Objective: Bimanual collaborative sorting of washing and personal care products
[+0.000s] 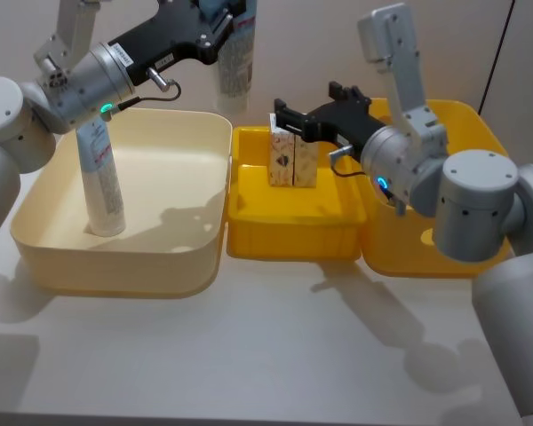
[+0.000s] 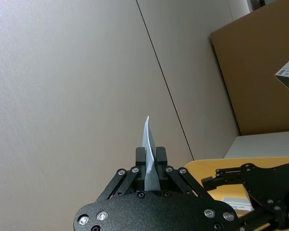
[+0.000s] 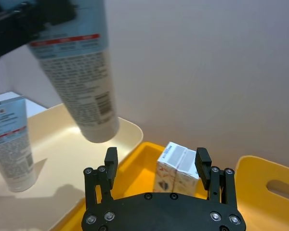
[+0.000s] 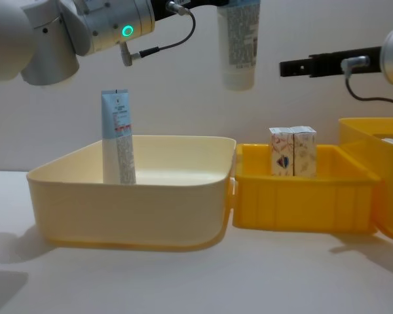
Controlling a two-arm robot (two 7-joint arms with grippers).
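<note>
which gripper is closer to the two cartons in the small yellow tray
Right. The right gripper hangs open just above the cartons. The left gripper is higher and off to the side, shut on a tube over the cream tray corner.

no legible text: fine print on raised tube (image 3: 79, 72) (barcode (image 3: 102, 103) too) and cartons (image 1: 293, 160) unreadable.

raised tube (image 1: 234, 67) hangs cap-down, second tube (image 1: 102, 182) stands in cream tray (image 1: 115, 271), two cartons (image 1: 293, 160) upright in yellow tray (image 1: 289, 240).
</note>
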